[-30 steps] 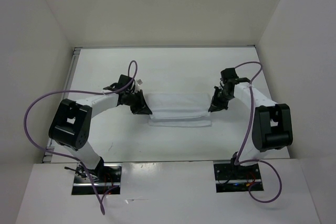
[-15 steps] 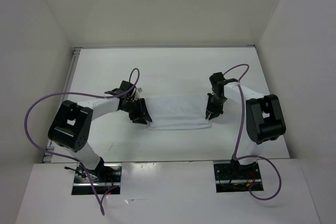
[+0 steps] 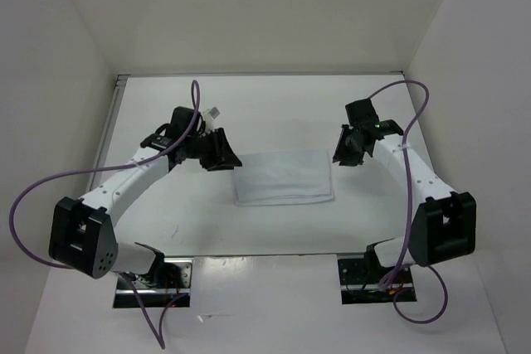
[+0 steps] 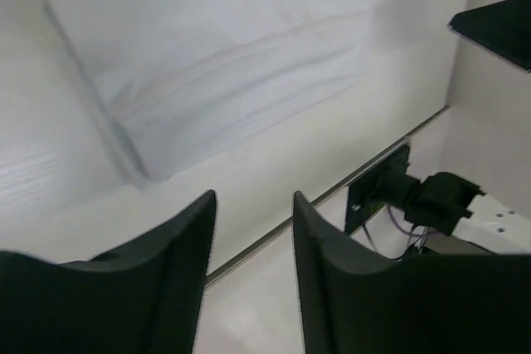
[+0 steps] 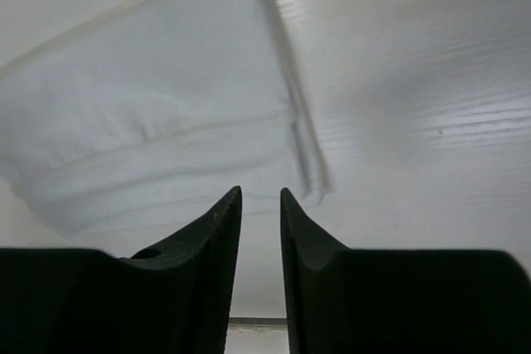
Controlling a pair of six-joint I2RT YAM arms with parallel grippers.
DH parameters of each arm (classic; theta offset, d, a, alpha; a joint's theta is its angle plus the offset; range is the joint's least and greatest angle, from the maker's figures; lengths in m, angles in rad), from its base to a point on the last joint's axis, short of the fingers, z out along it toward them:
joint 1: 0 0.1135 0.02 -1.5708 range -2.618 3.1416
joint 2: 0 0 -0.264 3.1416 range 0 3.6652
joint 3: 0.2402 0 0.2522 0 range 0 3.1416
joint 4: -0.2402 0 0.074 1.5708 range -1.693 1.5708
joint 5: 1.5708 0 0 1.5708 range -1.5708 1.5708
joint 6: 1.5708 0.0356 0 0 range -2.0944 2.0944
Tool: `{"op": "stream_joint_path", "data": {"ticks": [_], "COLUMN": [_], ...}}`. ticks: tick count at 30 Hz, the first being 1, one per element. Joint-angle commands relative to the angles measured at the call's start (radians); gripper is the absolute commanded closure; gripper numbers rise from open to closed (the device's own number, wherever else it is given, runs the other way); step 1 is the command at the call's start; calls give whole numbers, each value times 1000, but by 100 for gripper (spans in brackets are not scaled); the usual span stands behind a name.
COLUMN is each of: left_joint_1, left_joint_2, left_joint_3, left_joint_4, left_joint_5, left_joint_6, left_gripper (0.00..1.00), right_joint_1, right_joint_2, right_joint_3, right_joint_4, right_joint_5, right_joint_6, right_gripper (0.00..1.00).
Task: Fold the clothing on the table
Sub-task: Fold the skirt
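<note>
Arms stretched forward, flanking the clothing (image 3: 284, 177) on the table (image 3: 249, 105). Left gripper (image 3: 222, 153) and right gripper (image 3: 343, 152): fingers parted, holding nothing.

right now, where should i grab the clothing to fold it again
Probably pinch the clothing at its short side edges, left fingers coming in from the left, right fingers from the right. It lies flat on the table as a wide rectangle, those edges nearest each arm.
</note>
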Motion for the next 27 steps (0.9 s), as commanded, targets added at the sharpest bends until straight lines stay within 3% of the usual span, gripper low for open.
{"op": "stream_joint_path", "data": {"ticks": [1, 5, 8, 10, 14, 27], "left_joint_1": [1, -11, -36, -48, -68, -86], "left_joint_2": [11, 113, 234, 329, 470, 667], "left_joint_3": [56, 109, 164, 226, 298, 330], "left_joint_4": [40, 162, 195, 205, 215, 233], "left_joint_5": [42, 87, 87, 87, 87, -42], "left_joint_6": [-21, -44, -44, -44, -44, -75], "left_gripper": [57, 91, 100, 100, 100, 100], "right_joint_1": [12, 125, 254, 309, 380, 380], "right_joint_2": [-36, -45, 8, 50, 170, 417], "right_joint_3": [8, -30, -15, 15, 68, 184], "right_joint_4": [52, 181, 246, 270, 296, 351], "right_joint_5": [-92, -187, -213, -213, -213, -163], "right_joint_6": [16, 43, 62, 71, 71, 80], "right_gripper": [71, 79, 87, 95, 99, 100]}}
